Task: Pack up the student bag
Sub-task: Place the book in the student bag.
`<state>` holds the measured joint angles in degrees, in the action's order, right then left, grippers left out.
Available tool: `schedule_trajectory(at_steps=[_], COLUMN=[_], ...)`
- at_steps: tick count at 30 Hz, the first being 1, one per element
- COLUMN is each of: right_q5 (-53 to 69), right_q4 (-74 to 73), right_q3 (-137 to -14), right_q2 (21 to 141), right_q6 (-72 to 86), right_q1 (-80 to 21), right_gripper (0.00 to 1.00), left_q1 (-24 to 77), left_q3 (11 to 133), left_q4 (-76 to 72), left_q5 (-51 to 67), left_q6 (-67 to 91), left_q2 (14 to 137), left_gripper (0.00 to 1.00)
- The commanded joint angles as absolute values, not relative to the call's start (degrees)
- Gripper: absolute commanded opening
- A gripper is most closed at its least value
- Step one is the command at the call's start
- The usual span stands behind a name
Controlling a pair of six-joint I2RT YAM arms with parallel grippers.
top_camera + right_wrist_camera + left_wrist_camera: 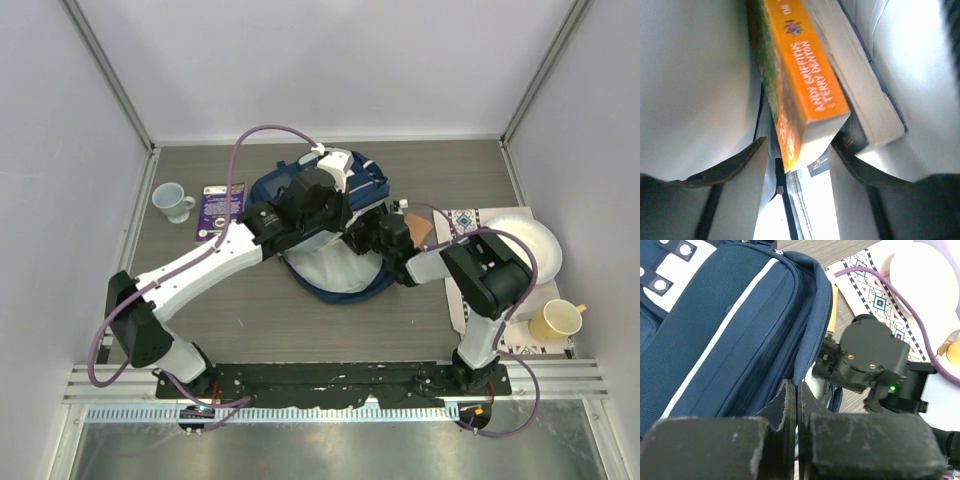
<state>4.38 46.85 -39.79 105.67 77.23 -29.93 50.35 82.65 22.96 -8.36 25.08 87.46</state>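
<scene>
Where the right wrist camera looks down between its own fingers, the right pincer (798, 146) stands open. Its two tips are spread either side of the lower corner of an orange book (807, 95), with a gap on each side, so it grips nothing. That book and a second book (860, 85) with pale page edges behind it stand against white lining, a sight no other view gives. From above, the right pincer is only a dark mass deep in the mouth of the bag (362, 178). The left pincer (797, 390) is closed on the bag's blue rim, which runs down into its pressed-together tips; the overhead view hides that grip under the arm. The bag lies mid-table. A purple packet (220, 211) and a white cup (172, 201) sit on its left, and a patterned mat (462, 225), a white plate (522, 246) and a yellow cup (556, 320) on its right. The second book's title is cut off, and the bag's deeper inside is a blur.
</scene>
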Motion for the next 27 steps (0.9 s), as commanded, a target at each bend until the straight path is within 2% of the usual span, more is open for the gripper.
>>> schedule_trajectory(at_steps=[1, 3, 8, 11, 14, 18, 19, 22, 27], right_q5=[3.25, 4.04, 6.76, 7.21, 5.37, -3.56, -7.95, -16.83, -25.74], right_q4=[47.29, 47.02, 46.85, 45.36, 37.63, 21.32, 12.57, 0.4, -5.53], right_q3=[-36.31, -35.86, -33.49, -29.72, -25.59, -23.55, -24.95, -26.71, -26.89], right_q2=[99.85, 99.49, 96.69, 91.69, 80.37, 61.67, 59.35, 51.1, 41.23], right_q6=[74.71, 74.97, 74.8, 72.44, 70.32, 61.82, 60.57, 57.05, 55.9], right_q1=[-29.44, -29.36, -29.09, -29.09, -29.35, -29.53, -29.44, -29.18, -28.92], right_gripper=[0.59, 0.63, 0.64, 0.64, 0.64, 0.66, 0.67, 0.71, 0.74], left_q1=[50.45, 50.45, 50.36, 50.1, 50.01, 49.83, 49.83, 49.83, 49.83], left_q3=[83.32, 83.15, 82.88, 82.27, 81.65, 79.98, 79.81, 78.67, 73.23], left_q4=[15.65, 15.47, 15.91, 15.91, 15.56, 14.07, 13.98, 13.8, 10.64], left_q5=[-9.4, -9.23, -9.58, -10.11, -10.28, -10.02, -9.76, -8.35, -5.1], left_q6=[25.75, 25.93, 25.66, 25.66, 25.75, 26.28, 26.45, 27.33, 29.79], left_q2=[85.96, 86.04, 86.05, 85.96, 85.78, 86.13, 86.31, 87.45, 89.12], left_gripper=[0.0, 0.0, 0.0, 0.0, 0.0, 0.0, 0.0, 0.0, 0.0])
